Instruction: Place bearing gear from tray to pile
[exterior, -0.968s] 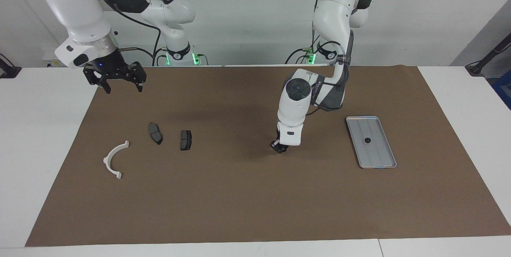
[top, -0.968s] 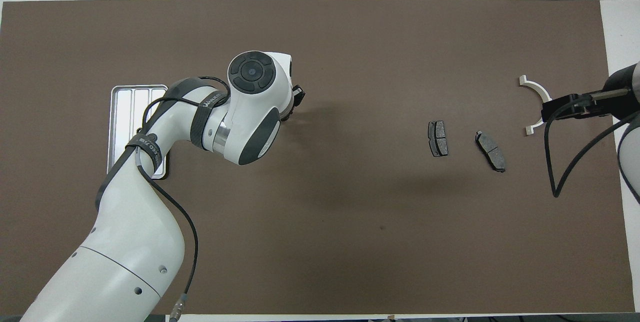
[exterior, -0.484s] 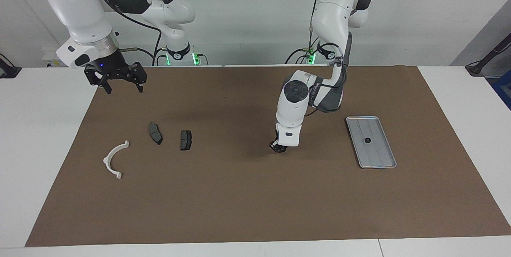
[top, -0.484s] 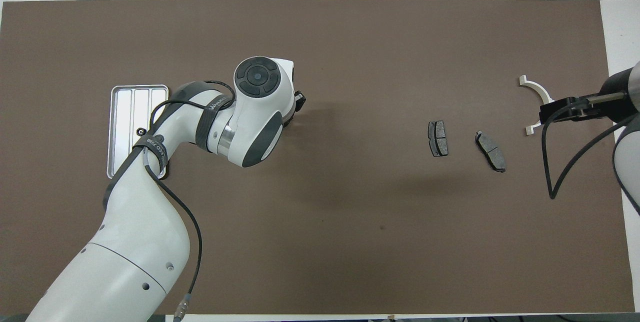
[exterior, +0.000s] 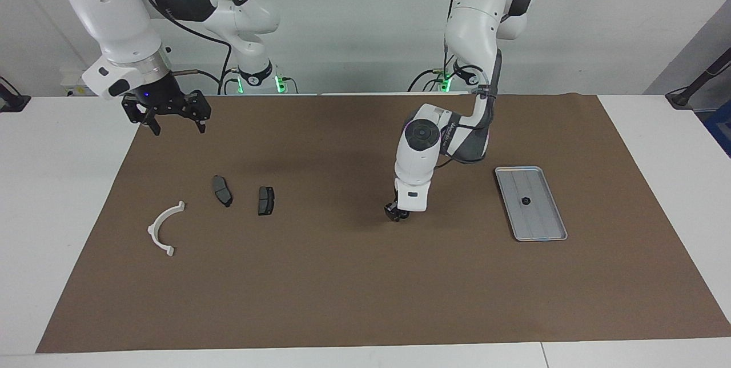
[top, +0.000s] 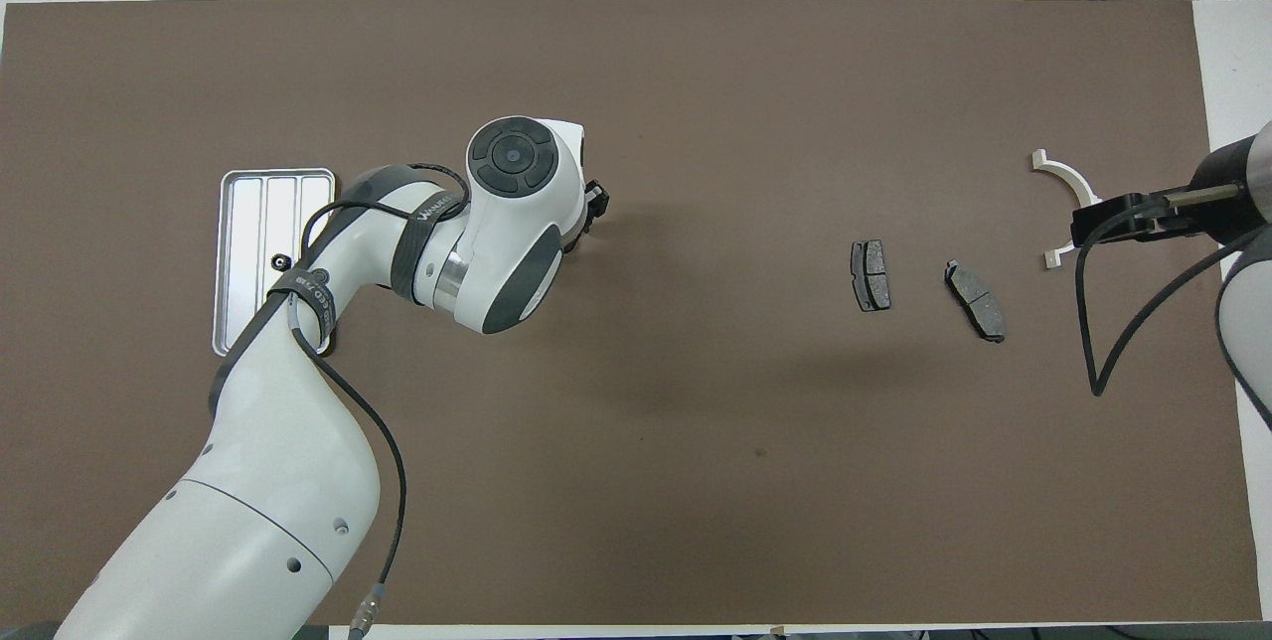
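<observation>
The silver-grey tray [exterior: 545, 230] lies at the left arm's end of the mat, and a small dark bearing gear [exterior: 526, 201] sits on it. The tray [top: 243, 223] and gear [top: 280, 262] also show in the overhead view. The pile lies at the right arm's end: a white half-ring bracket [exterior: 164, 230] and two dark pads [exterior: 222, 191] [exterior: 265, 200]. My left gripper [exterior: 398, 214] hangs low over the bare mat between tray and pile. My right gripper [exterior: 174, 122] is open and empty, raised over the mat's corner.
A brown mat [exterior: 354, 288] covers the table between white margins. The left arm's elbow [top: 298, 292] reaches over part of the tray in the overhead view. The right gripper's body [top: 1133, 215] overlaps the bracket [top: 1068, 181] there.
The left gripper has come down slightly. Its elbow has moved, uncovering the gear on the tray in the overhead view. The right gripper has barely moved.
</observation>
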Robot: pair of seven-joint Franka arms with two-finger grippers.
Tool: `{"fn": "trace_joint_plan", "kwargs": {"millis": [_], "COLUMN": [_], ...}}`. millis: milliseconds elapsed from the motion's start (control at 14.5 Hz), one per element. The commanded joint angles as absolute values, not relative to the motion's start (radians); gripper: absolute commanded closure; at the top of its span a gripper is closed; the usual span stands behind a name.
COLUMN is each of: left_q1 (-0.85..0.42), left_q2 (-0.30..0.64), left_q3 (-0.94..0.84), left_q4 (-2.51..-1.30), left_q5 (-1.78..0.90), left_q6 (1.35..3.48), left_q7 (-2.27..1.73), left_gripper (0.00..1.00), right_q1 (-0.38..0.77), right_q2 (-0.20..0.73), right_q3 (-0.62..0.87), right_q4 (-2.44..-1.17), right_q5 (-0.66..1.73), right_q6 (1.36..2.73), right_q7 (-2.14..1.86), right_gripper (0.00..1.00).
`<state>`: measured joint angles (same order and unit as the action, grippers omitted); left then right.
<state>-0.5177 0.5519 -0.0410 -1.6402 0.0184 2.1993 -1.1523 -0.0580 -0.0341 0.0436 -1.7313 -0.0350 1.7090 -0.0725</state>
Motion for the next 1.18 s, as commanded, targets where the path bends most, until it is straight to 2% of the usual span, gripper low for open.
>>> {"fn": "trace_joint_plan", "kwargs": {"millis": [0, 277, 484, 622, 830, 1037, 1106], "left_q1": [-0.519, -0.439, -0.319, -0.25, -0.14, -0.065, -0.052], "left_q2": [0.496, 0.398, 0.241, 0.197, 0.184, 0.184, 0.181], "left_q3": [-0.011, -0.011, -0.012, -0.012, -0.012, -0.012, -0.012], "left_q4": [-1.654, -1.692, -1.862, -1.911, -1.956, -1.991, -2.014], "left_q5": [0.047, 0.054, 0.052, 0.052, 0.052, 0.052, 0.052], "left_q6": [2.143, 1.978, 1.993, 1.991, 2.037, 2.138, 2.185], "left_q7": [-1.158, -0.897, -0.691, -0.539, -0.295, -0.198, -0.192], "left_gripper": [0.0, 0.0, 0.0, 0.0, 0.0, 0.0, 0.06], "right_q1": [-0.074, -0.074, -0.074, -0.06, 0.0, 0.151, 0.208], "right_q2": [-0.066, -0.066, -0.061, -0.026, 0.128, 0.317, 0.363], "right_q3": [0.048, 0.046, 0.044, 0.046, 0.058, 0.054, 0.052], "right_q4": [-1.775, -1.773, -1.764, -1.735, -1.55, -1.36, -1.312], "right_q5": [-0.012, -0.012, -0.014, -0.015, 0.015, -0.011, -0.026], "right_q6": [1.743, 1.741, 1.753, 1.799, 1.758, 1.718, 1.72], "right_q7": [-0.106, -0.1, -0.117, -0.115, -0.037, 0.133, 0.209], "right_gripper": [0.0, 0.0, 0.0, 0.0, 0.0, 0.0, 0.0]}}
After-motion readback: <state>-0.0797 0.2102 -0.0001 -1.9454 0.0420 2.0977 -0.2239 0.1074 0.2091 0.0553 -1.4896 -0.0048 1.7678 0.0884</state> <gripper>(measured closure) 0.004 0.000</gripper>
